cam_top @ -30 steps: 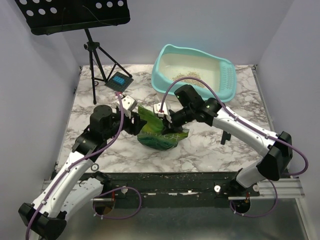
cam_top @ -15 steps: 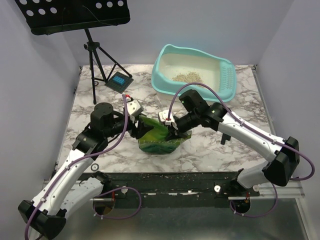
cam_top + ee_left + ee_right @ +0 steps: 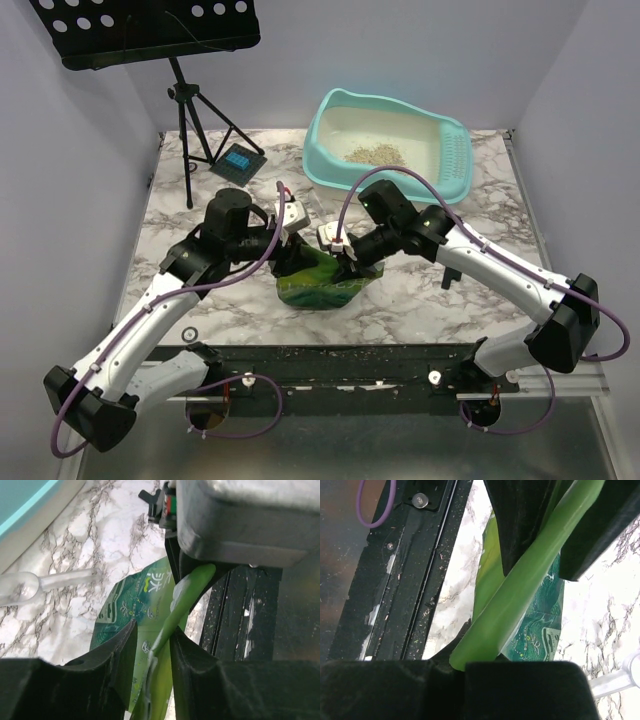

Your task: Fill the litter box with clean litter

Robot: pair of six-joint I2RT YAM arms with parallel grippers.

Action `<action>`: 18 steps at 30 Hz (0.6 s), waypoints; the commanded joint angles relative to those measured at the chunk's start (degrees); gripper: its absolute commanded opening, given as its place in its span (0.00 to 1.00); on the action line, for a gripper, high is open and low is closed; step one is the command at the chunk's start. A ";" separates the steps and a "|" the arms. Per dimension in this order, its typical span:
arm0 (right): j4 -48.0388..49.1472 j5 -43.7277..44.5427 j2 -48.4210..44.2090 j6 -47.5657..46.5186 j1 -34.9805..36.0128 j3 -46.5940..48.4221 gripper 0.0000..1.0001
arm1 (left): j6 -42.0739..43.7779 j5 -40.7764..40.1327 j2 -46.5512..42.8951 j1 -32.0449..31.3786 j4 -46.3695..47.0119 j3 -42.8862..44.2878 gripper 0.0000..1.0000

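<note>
I am watching the bag-handling step. The green bag point(image 3: 318, 282) is standing near the middle of the marble table point(image 3: 420, 300), between the 2 arms. The right gripper point(image 3: 465, 664) is pinching the bag's folded top edge, with its jaws pressed together on the foil. The left gripper point(image 3: 152, 630) is holding its jaws narrowly apart around the same edge, and I cannot tell if they are gripping it.

The litter box point(image 3: 455, 160) is sitting at the back, just right of centre, well apart from the bag, and only 1 small pile of clean litter point(image 3: 372, 153) is lying inside. A clear scoop point(image 3: 30, 586) is lying on the table beside the bag.

I am judging that the task is far from finished. The next move is probably asking for a firm hold from both sides, then lifting or opening the bag without spilling.
</note>
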 commanded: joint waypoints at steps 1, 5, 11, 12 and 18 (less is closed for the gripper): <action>-0.63 -3.06 -0.57 0.57 0.70 2.29 0.00 | 1.90 -2.51 -2.25 -1.56 -3.63 -1.57 0.38; -0.02 -1.57 0.13 1.89 0.70 3.17 0.00 | 2.25 -7.16 -4.28 -4.02 -4.68 -3.50 0.35; 0.77 -1.22 1.28 3.21 0.70 4.49 0.01 | 2.51 -8.75 -3.76 -6.31 -4.60 -4.56 0.22; 0.78 -1.22 1.28 3.38 0.70 4.58 0.01 | 2.51 -9.11 -3.41 -6.57 -4.25 -4.91 0.20; -0.01 0.71 0.40 5.40 0.70 4.75 0.02 | 2.86 -14.38 -1.47 -8.68 -2.75 -5.70 0.00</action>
